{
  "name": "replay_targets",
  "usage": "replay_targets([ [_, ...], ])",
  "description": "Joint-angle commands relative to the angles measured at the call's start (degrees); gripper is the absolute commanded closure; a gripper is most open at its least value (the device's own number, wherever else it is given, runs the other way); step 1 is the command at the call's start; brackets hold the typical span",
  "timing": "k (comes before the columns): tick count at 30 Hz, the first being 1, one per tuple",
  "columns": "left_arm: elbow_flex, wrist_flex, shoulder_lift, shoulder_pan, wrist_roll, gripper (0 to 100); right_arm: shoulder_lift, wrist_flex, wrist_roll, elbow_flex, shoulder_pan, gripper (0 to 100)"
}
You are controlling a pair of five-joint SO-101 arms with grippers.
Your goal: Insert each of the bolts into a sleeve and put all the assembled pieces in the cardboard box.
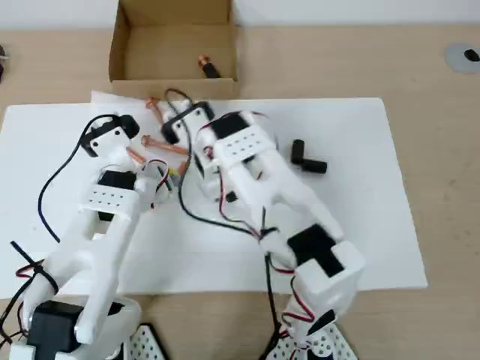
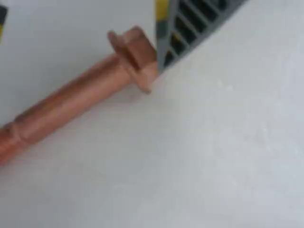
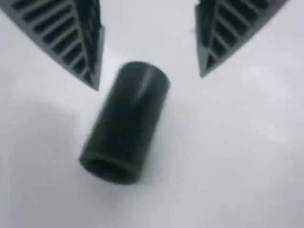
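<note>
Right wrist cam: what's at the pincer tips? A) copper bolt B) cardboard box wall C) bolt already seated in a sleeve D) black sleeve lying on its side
D: the black sleeve lies on its side on the white sheet, one end between the open fingers of the right pincer, with a gap to each finger.

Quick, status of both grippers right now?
Left gripper: open, next to the head of a bolt, not holding it.
Right gripper: open over a black sleeve, not holding it.
</note>
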Motion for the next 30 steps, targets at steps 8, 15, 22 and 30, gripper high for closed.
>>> replay_targets([
  [8,-0.3,-0.4,-1.3,0.6,-0.4,76,-2.8,-5.3,-2.0,5.3,-0.7,84.3],
  [15,-0.3,-0.4,-1.3,0.6,-0.4,76,-2.7,-7.2,-2.1,6.6,-0.7,84.6],
  [22,-0.3,-0.4,-1.3,0.7,-0.4,76,-2.7,-7.9,-2.0,6.7,-0.7,84.6],
  [30,-0.3,0.4,-1.3,0.7,-0.4,76,0.4,-9.6,-1.9,6.0,-0.4,90.1],
])
